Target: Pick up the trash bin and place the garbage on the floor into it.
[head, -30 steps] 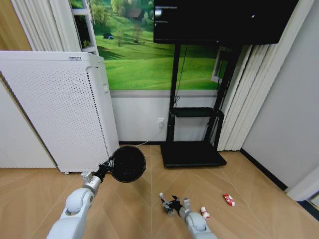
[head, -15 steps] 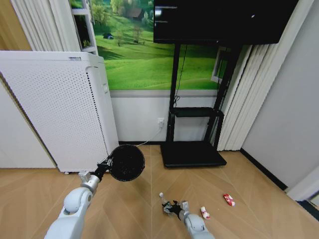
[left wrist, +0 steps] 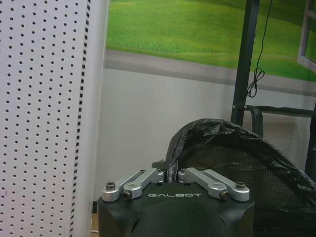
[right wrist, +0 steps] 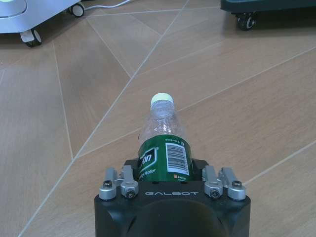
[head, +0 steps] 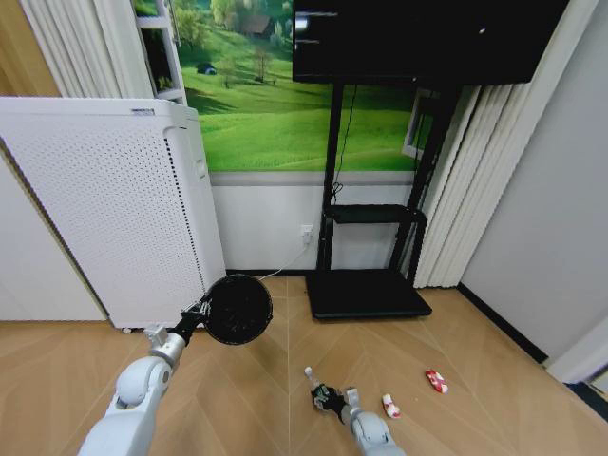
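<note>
The trash bin (head: 237,309), black and round with a black liner, hangs tilted above the floor (head: 247,399), its mouth facing me. My left gripper (head: 197,316) is shut on its rim; in the left wrist view the fingers (left wrist: 148,176) pinch the liner edge of the bin (left wrist: 237,163). The green bottle (right wrist: 164,148) with a white cap lies on the parquet, and my right gripper (right wrist: 165,165) is closing on its labelled body. The right gripper (head: 328,397) sits low near the front. Two red-and-white pieces (head: 390,407) (head: 436,381) lie to its right.
A tall white perforated appliance (head: 104,218) on wheels stands at the left against the wall. A black TV stand (head: 366,294) with a flat base stands behind the litter, its caster (right wrist: 245,20) close by. Curtains and a grey wall close the right side.
The right gripper's fingers have drawn in around the bottle and the hand has sunk lower in the head view. The left arm with the bin has drifted slightly left.
</note>
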Motion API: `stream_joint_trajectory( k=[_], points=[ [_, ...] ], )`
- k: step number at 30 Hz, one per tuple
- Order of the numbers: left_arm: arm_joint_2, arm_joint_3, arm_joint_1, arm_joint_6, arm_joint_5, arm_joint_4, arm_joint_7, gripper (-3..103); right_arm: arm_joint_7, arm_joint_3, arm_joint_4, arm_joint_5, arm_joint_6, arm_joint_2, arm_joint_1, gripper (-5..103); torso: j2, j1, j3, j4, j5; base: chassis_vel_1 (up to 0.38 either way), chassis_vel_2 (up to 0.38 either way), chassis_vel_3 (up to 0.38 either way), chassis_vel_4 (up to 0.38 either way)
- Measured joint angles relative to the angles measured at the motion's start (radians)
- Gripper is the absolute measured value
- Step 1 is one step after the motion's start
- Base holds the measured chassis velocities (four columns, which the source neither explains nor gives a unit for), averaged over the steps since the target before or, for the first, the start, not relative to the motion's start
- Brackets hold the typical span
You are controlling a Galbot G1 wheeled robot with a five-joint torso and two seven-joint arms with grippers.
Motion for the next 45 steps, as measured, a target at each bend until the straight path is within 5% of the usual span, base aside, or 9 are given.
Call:
stream_joint_trajectory(
  k=[6, 13, 26, 33, 35, 37, 45],
  points=[
    [-0.003, 0.001, -0.001, -0.001, 0.003, 0.007, 0.006, 7, 0.02, 0.018, 0.03, 0.007, 0.005, -0.005, -0.012, 40, 0.0, 0.0, 0.0, 0.0001, 0.0003, 0.0, 0.0, 0.0, 0.0],
    [0.01, 0.058, -0.038, -0.001, 0.002, 0.033, 0.003, 7, 0.057, 0.087, 0.303, 0.138, 0.007, -0.116, -0.124, 24, 0.0, 0.0, 0.0, -0.0002, 0.0, 0.0, 0.0, 0.0, 0.0],
    [0.053, 0.148, -0.095, -0.006, -0.003, 0.136, 0.002, 7, 0.062, 0.119, 0.41, 0.24, 0.021, -0.208, -0.166, 24, 0.0, 0.0, 0.0, 0.0, 0.0006, 0.0, 0.0, 0.0, 0.0],
    [0.083, 0.305, -0.262, -0.014, -0.001, 0.294, -0.005, 7, 0.063, 0.148, 0.559, 0.379, 0.051, -0.346, -0.166, 24, 0.0, 0.0, 0.0, 0.0005, 0.0004, 0.0, 0.0, 0.0, 0.0],
    [0.051, 0.43, -0.371, -0.015, 0.003, 0.364, -0.029, 7, 0.058, 0.114, 0.688, 0.453, 0.047, -0.455, -0.18, 24, 0.0, 0.0, 0.0, -0.0005, 0.0004, 0.0, 0.0, 0.0, 0.0],
    [0.022, 0.471, -0.406, -0.015, 0.016, 0.393, -0.036, 7, 0.058, 0.092, 0.735, 0.465, 0.038, -0.481, -0.177, 24, 0.0, 0.0, 0.0, -0.0002, 0.0002, 0.0, 0.0, 0.0, 0.0],
    [-0.213, 0.602, -0.536, -0.013, 0.067, 0.541, -0.093, 7, 0.064, 0.041, 0.819, 0.47, -0.023, -0.447, -0.113, 24, 0.0, 0.0, 0.0, -0.0004, 0.0003, 0.0, 0.0, 0.0, 0.0]
  ],
)
